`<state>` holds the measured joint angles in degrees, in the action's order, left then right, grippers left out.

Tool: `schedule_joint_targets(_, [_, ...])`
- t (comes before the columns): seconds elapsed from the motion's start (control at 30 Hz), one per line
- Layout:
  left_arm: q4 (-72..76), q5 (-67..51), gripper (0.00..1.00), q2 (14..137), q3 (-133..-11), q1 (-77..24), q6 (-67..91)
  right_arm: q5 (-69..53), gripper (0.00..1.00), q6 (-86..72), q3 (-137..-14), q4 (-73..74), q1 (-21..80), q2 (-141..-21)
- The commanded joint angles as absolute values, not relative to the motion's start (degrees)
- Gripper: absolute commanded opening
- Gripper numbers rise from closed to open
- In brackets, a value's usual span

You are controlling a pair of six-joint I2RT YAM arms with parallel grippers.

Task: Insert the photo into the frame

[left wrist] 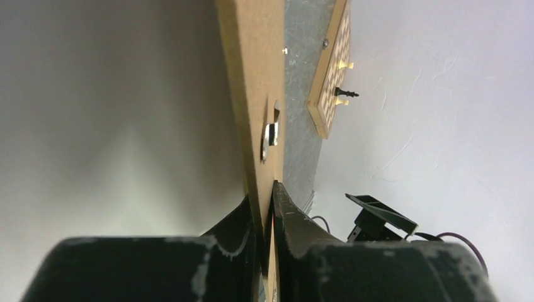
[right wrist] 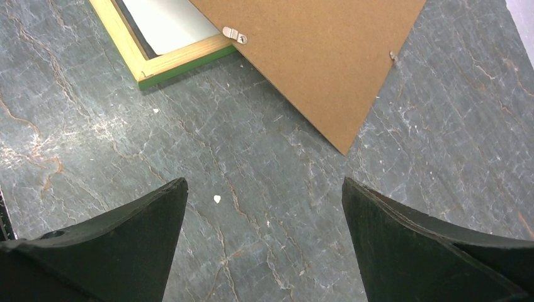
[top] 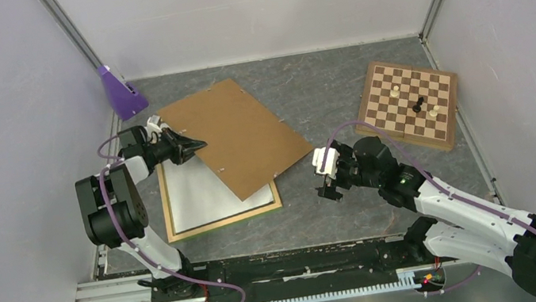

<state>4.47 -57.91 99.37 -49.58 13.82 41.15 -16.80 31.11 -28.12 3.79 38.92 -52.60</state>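
The frame lies back-up on the table at the left, pale wood rails with a green edge; its corner shows in the right wrist view. The photo lies white back up inside it, also in the right wrist view. A brown hardboard panel slants over the frame's far half. My left gripper is shut on the panel's left edge, seen edge-on in the left wrist view. My right gripper is open and empty above bare table right of the frame, its fingers wide apart.
A brown-and-cream chessboard with a few pieces lies at the back right. A purple object stands in the back left corner. Walls close in on three sides. Grey table surface lies between the frame and the chessboard.
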Motion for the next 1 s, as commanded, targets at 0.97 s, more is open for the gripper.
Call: schedule_joint_targets(0.97, [-83.7,-70.25,0.02,112.79,-87.14,23.72,-37.94,-14.81,0.95,29.52,-27.05,0.45,39.26,-53.11])
